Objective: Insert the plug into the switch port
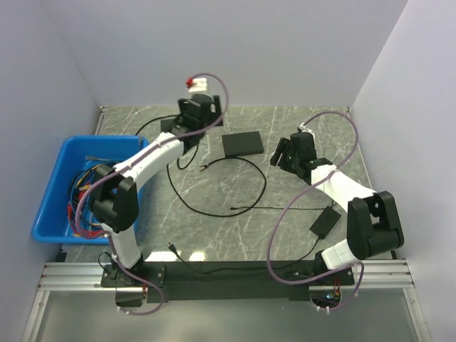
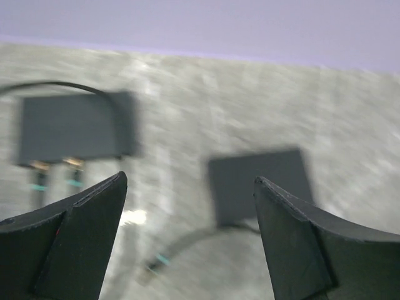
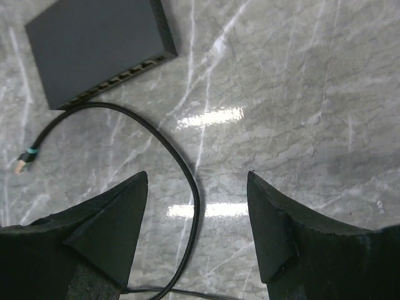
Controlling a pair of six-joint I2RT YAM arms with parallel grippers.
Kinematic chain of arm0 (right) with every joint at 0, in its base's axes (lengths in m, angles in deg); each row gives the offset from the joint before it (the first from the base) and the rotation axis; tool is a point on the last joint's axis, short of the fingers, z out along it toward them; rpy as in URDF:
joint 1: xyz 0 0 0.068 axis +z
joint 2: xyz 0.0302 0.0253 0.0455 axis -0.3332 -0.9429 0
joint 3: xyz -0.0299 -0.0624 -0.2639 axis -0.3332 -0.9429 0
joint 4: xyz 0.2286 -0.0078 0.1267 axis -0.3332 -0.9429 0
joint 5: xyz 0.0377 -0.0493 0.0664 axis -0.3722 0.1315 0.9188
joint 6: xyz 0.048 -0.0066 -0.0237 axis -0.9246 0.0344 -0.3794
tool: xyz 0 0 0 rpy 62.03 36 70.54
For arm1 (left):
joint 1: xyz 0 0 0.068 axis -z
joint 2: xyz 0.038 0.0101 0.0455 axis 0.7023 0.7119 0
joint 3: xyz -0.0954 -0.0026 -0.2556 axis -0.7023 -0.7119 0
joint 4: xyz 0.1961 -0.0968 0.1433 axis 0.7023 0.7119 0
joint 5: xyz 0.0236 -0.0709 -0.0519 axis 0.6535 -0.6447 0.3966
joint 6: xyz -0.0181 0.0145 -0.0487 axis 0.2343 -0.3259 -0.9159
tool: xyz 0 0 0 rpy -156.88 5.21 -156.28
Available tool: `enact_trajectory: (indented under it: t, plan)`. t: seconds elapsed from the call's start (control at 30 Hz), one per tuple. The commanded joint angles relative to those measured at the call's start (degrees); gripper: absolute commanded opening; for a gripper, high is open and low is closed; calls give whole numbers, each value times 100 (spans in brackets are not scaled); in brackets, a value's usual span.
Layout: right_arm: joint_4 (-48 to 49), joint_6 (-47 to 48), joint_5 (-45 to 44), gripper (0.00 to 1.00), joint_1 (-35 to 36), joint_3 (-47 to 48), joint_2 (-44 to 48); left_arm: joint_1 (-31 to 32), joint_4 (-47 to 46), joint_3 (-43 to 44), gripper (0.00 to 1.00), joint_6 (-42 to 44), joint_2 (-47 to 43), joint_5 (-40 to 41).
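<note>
Seen from above, the left arm [image 1: 149,160] stretches from its base at 7 o'clock of the table toward 11 o'clock, with the wrist bent down over the far side. The left gripper [image 2: 190,180] stands wide with nothing between its fingers; its own view is blurred. The right arm [image 1: 342,189] folds at the elbow near 4 o'clock and reaches in toward the middle. The right gripper [image 3: 197,175] is tipped down at the marble table [image 3: 300,94], also wide and empty.

The switch [image 1: 242,144] lies flat just to 12 o'clock of the table's middle, with the left gripper at its 10 o'clock and the right at its 3 o'clock. Its row of ports [image 3: 119,78] runs along the long edge facing the right wrist camera. The plug [image 3: 24,164] lies loose on the table at about 8 o'clock of the switch, near the ports but apart from them. Its black cable [image 3: 181,169] passes close beside the port edge, then curves down below the gap between the right fingers.

A second black box [image 2: 75,128] with two cables plugged in sits at 9 o'clock of the left wrist view. A blue bin [image 1: 50,214] of coloured wires [image 1: 78,192] stands at 9 o'clock of the table, and a small black block [image 1: 324,222] lies at 4 o'clock.
</note>
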Motion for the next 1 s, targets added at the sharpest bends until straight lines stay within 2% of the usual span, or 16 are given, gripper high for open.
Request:
enact_trajectory:
  t: [0.0, 0.1, 0.37, 0.5, 0.6, 0.63, 0.7, 0.73, 0.77, 0.8, 0.97]
  plan:
    - [188, -157, 224, 72, 5, 57, -341, 541, 97, -276, 88, -293, -391, -72]
    - [250, -272, 541, 71, 66, 127, -815, 709, -138, -768, 87, -478, -751, -265]
    - [426, -553, 902, 69, 522, 66, -1151, 736, -307, -1735, 86, -593, -1560, -328]
    - [540, -799, 947, 62, 961, -48, -1238, 736, -289, -1938, 86, -602, -1780, -301]
    - [645, -940, 1008, 46, 1077, -136, -1352, 736, -254, -2096, 86, -619, -1956, -257]
    - [654, -975, 1052, 33, 1094, -154, -1388, 736, -254, -2209, 86, -619, -2009, -249]
    - [855, -1037, 1279, 19, 1112, -189, -1519, 744, -271, -2324, 86, -646, -2202, -222]
    - [987, -1063, 1350, 8, 1138, -189, -1555, 745, -289, -2438, 86, -654, -2263, -222]
    - [1032, -1115, 1386, 3, 1165, -181, -1581, 736, -306, -2491, 86, -654, -2368, -222]
    - [1102, -1142, 1465, 0, 1191, -120, -1660, 736, -289, -2527, 86, -654, -2422, -187]
    - [1199, -1352, 1667, 0, 1935, 381, -1968, 736, -131, -2597, 86, -663, -2685, -143]
